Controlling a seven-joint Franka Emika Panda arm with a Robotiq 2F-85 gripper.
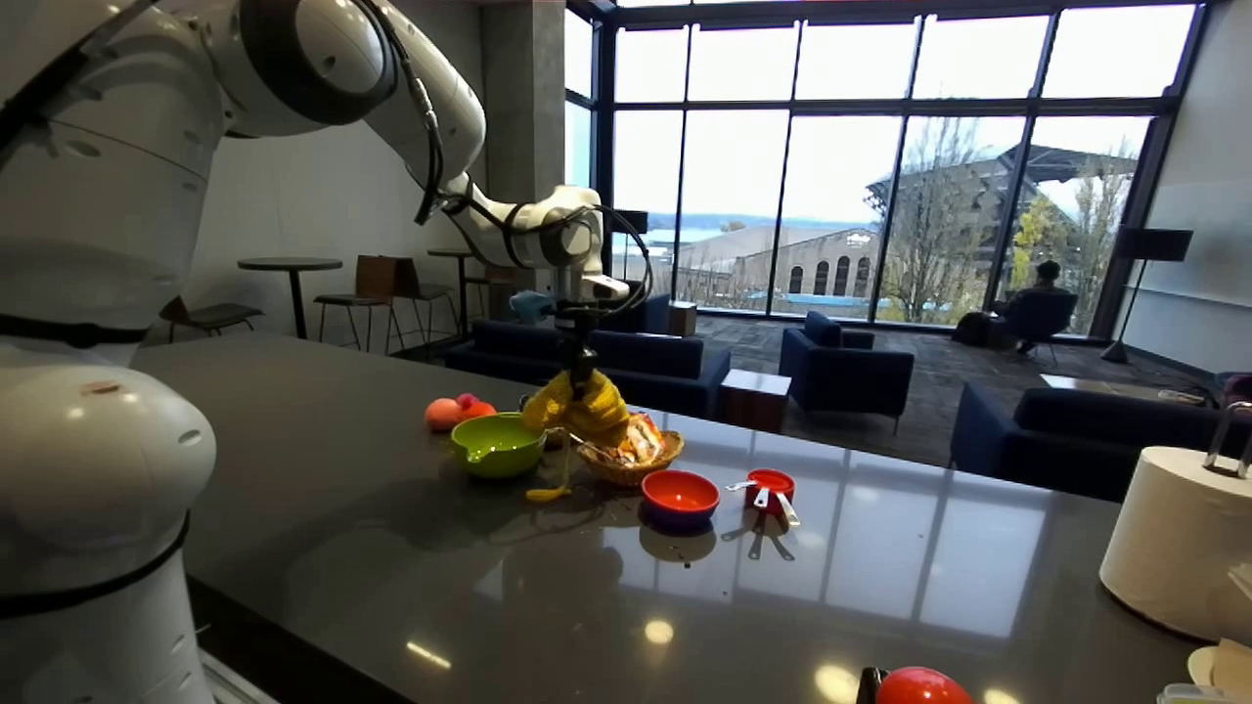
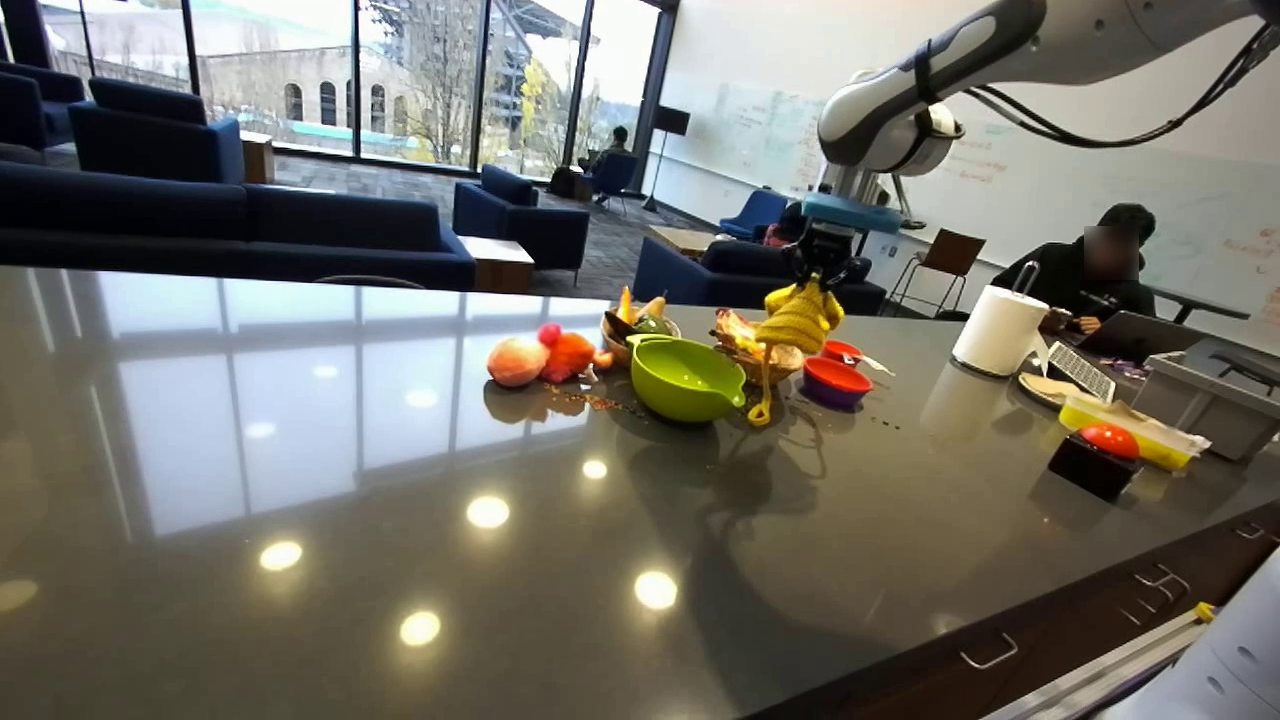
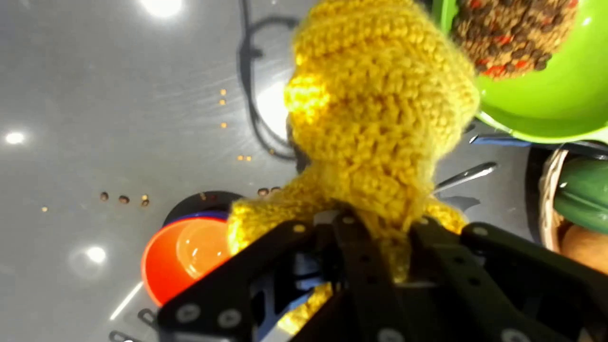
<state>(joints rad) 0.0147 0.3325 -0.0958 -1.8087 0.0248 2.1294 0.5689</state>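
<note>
My gripper (image 3: pixel 386 221) is shut on a yellow knitted hat (image 3: pixel 380 95), its cloth bunched between the fingers. In both exterior views the gripper (image 1: pixel 582 367) (image 2: pixel 825 265) points down, and the hat (image 1: pixel 599 409) (image 2: pixel 797 320) hangs from it above the counter. A yellow cord (image 2: pixel 762 405) dangles beneath the hat. Beside it stands a green bowl (image 1: pixel 499 448) (image 2: pixel 680 385), where the wrist view shows dark, tan and red bits (image 3: pixel 513 40). A basket with a crinkly packet (image 1: pixel 641 440) lies just behind the hat, which partly covers it.
Near the hat stands a red bowl, purple outside (image 1: pixel 682 497), with red measuring cups (image 1: pixel 771 481) beyond. Round pinkish fruit (image 2: pixel 517 362) and another basket (image 2: pixel 613 335) flank the green bowl. A paper towel roll (image 2: pixel 1000 330) and a red button box (image 2: pixel 1095 462) stand farther off. Small grains (image 3: pixel 123 199) lie scattered.
</note>
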